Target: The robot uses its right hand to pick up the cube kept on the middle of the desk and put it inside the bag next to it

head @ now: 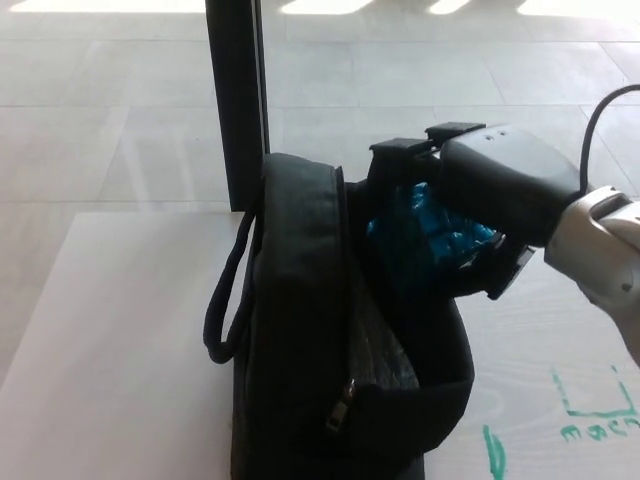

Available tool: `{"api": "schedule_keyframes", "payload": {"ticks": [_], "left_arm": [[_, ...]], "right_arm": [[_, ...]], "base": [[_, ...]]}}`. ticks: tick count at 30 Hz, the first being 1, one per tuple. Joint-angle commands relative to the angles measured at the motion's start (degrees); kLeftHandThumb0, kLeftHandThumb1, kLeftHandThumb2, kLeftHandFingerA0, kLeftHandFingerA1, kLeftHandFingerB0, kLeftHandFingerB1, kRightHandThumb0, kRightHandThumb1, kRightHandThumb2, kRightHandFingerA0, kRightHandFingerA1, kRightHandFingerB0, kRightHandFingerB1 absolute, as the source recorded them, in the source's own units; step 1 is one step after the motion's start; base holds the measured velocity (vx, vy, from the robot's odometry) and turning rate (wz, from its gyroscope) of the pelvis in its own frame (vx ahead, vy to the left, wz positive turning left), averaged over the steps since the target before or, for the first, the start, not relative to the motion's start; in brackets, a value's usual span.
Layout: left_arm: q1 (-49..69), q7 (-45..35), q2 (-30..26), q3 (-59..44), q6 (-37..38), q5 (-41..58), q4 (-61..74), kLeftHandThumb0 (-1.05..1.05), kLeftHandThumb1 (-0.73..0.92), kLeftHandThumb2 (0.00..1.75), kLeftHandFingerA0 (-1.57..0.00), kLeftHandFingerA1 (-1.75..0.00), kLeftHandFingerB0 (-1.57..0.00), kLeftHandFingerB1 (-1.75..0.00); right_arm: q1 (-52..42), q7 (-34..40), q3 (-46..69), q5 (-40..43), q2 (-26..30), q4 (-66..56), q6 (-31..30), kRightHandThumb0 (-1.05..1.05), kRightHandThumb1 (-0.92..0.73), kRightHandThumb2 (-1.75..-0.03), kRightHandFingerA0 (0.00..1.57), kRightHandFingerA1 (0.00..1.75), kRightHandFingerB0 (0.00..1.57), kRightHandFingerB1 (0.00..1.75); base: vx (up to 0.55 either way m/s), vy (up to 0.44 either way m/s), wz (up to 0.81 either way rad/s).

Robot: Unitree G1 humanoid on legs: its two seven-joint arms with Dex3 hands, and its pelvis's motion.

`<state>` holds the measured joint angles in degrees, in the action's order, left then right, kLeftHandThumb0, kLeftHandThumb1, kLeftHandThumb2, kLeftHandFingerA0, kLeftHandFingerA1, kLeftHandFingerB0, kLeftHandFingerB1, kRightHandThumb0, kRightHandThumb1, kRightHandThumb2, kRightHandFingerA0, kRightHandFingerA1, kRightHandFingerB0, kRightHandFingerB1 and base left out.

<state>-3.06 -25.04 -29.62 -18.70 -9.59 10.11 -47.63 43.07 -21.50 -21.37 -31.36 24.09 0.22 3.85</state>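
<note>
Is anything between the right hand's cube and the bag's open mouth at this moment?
Nothing shows in the head view: the right hand holds the blue cube right at the opening of the black bag, fingers around it.

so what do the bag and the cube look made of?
Bag: black woven fabric, matte, judging by its soft sagging rim, sewn strap and metal-looking zipper pull. Cube: glossy blue, crinkled, probably soft plastic film; mostly hidden by the right hand, so unsure.

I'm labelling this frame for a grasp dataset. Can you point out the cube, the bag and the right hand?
cube [432, 228]: head view, its blue face showing between the fingers.
bag [300, 330]: head view, its black side panel.
right hand [470, 200]: head view, middle of the hand's black body.
</note>
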Motion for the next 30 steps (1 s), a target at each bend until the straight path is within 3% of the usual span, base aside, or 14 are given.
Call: {"api": "schedule_keyframes", "payload": {"ticks": [1, 2, 4, 6, 7, 10, 11, 15, 17, 22, 23, 25, 28, 30], "left_arm": [[0.3, -0.8, -1.4, 0.1, -0.2, 0.0, -0.2, -0.74, 0.47, 0.95, -0.34, -0.63, -0.21, -0.51], [0.4, -0.4, -1.1, 0.0, 0.0, 0.1, -0.1, -0.72, 0.63, 0.58, -0.37, -0.58, -0.35, -0.46], [0.0, -0.8, -1.1, -0.4, -0.6, 0.7, -0.5, -0.73, 0.61, 0.58, -0.36, -0.60, -0.33, -0.46], [-0.3, -1.2, -1.5, 0.0, -0.4, 0.2, -1.1, -0.70, 0.46, 0.95, -0.35, -0.64, -0.19, -0.50], [-0.3, -0.5, -1.4, -0.1, -0.9, 0.1, -0.8, -0.72, 0.61, 0.58, -0.39, -0.56, -0.36, -0.44], [-0.3, -0.5, -1.5, -0.1, -2.1, 0.3, 0.0, -0.75, 0.47, 0.94, -0.37, -0.64, -0.21, -0.50], [-0.3, -0.5, -1.4, -0.2, -2.1, 0.4, 0.0, -0.72, 0.61, 0.61, -0.36, -0.58, -0.33, -0.45], [-0.8, -0.4, -1.4, -0.5, -1.4, 0.5, -1.3, -0.75, 0.58, 0.58, -0.35, -0.57, -0.38, -0.47], [-1.1, 0.1, -1.2, -1.2, -2.5, 1.1, -1.0, -0.76, 0.44, 0.91, -0.34, -0.63, -0.23, -0.51], [-0.1, -1.3, -1.3, -0.9, -2.0, 1.2, 0.4, -0.69, 0.60, 0.58, -0.34, -0.58, -0.30, -0.45], [-0.3, -1.4, -1.5, -0.5, -1.2, 0.6, -0.7, -0.76, 0.46, 0.92, -0.33, -0.63, -0.19, -0.49], [-0.4, -1.5, -1.5, -0.5, -1.2, 0.5, -0.7, -0.76, 0.46, 0.92, -0.33, -0.63, -0.19, -0.49], [-0.7, 1.1, -0.8, -1.2, -1.9, 0.5, -0.2, -0.73, 0.58, 0.58, -0.39, -0.59, -0.37, -0.47], [-0.7, 1.4, -0.7, -0.9, -1.0, 0.0, -0.3, -0.71, 0.40, 0.90, -0.40, -0.66, -0.27, -0.54]], "right_arm": [[0.3, -1.0, -1.8, -0.7, -2.7, -0.3, 0.0, -0.27, -0.52, -0.86, 0.92, 1.75, 0.77, 1.45], [0.6, -0.8, -2.2, -0.9, -3.3, -0.3, 0.4, -0.26, -0.49, -0.91, 0.91, 1.75, 0.72, 1.56], [1.2, -0.6, -2.6, -0.6, -4.4, -0.2, 1.6, -0.27, -0.57, -0.74, 1.00, 1.70, 0.84, 0.90], [2.2, -1.4, -3.6, -1.9, -5.4, -0.5, 0.4, -0.28, -0.54, -0.88, 0.91, 1.75, 0.78, 1.16], [3.2, -1.9, -4.5, -2.8, -5.8, -0.5, 0.4, -0.24, -0.45, -0.96, 0.89, 1.75, 0.73, 1.56], [4.7, -2.6, -6.2, -4.7, -5.4, -0.6, 1.7, -0.23, -0.46, -1.00, 0.88, 1.75, 0.74, 1.65], [5.0, -2.1, -6.7, -5.5, -5.0, -0.3, 2.6, -0.25, -0.48, -1.01, 0.89, 1.75, 0.78, 1.56], [7.2, -1.2, -9.0, -10.2, -2.2, 1.4, 5.2, -0.28, -0.57, -0.81, 0.94, 1.75, 0.86, 1.29], [8.2, -2.3, -9.6, -11.5, -1.4, 1.8, 4.5, -0.30, -0.63, -0.78, 0.93, 1.75, 0.86, 1.21], [9.8, -8.3, -10.6, -12.6, 0.5, 1.1, 2.7, -0.34, -0.70, -0.80, 0.94, 1.63, 0.84, 0.94], [9.4, -9.6, -10.6, -12.9, 0.7, 0.5, 1.4, -0.33, -0.68, -0.75, 0.92, 1.66, 0.82, 0.92], [9.3, -9.9, -10.4, -13.1, 0.5, 0.4, 1.3, -0.33, -0.68, -0.75, 0.92, 1.66, 0.82, 0.92], [9.8, -15.6, -11.1, -14.8, 0.9, -1.0, -1.8, -0.43, -0.65, -0.59, 0.86, 1.30, 0.33, 0.44], [9.6, -18.5, -11.1, -15.4, 0.5, -2.0, -4.6, -0.65, -0.44, -0.82, 0.32, 0.67, 0.04, 0.28]], "base": [[0.00, 0.000, 0.00], [0.00, 0.000, 0.00], [0.00, 0.000, 0.00], [0.00, 0.000, 0.00], [0.00, 0.000, 0.00], [0.00, 0.000, 0.00], [0.00, 0.000, 0.00], [0.00, 0.000, 0.00], [0.00, 0.000, 0.00], [0.00, 0.000, 0.00], [0.00, 0.000, 0.00], [0.00, 0.000, 0.00], [0.00, 0.000, 0.00], [0.00, 0.000, 0.00]]}}
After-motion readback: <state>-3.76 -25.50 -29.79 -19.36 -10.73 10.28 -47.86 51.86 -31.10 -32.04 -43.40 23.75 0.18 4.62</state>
